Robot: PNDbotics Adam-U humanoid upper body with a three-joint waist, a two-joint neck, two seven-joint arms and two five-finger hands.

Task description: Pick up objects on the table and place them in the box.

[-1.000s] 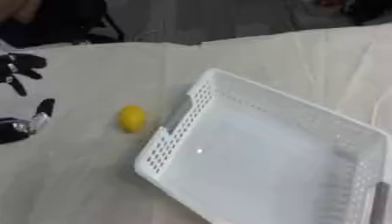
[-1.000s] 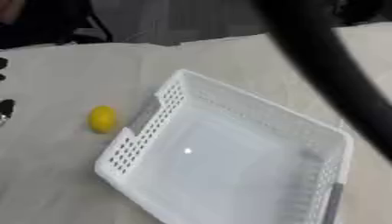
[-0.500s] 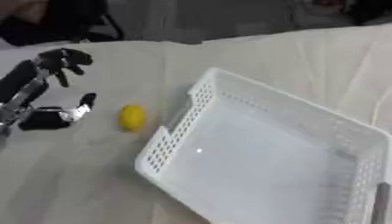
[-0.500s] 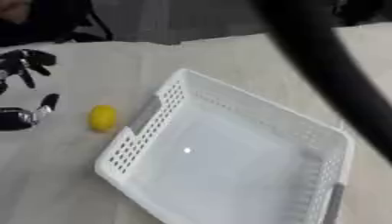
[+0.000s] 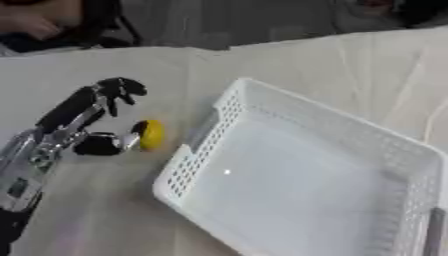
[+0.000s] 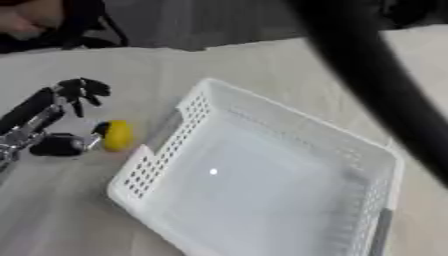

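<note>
While the white perforated box (image 5: 306,170) sits empty on the cloth-covered table (image 5: 350,70), the robot's left hand (image 5: 92,120) reaches in from the left edge toward the only loose object in sight, a small yellow object (image 5: 152,134) lying just beside the box's near-left wall. The thumb appears to touch the object's left side, while the fingers (image 5: 121,90) arch above and behind it with their tips curled, not closed around it; the hand reads as spread for a grasp rather than holding anything. By these views, nothing has gone into the box, so the whole job remains: close on the yellow piece, lift it over the low wall and let it go inside. A dark blurred bar (image 6: 376,85) crossing the right eye view may be the right arm; its hand shows in neither view.
</note>
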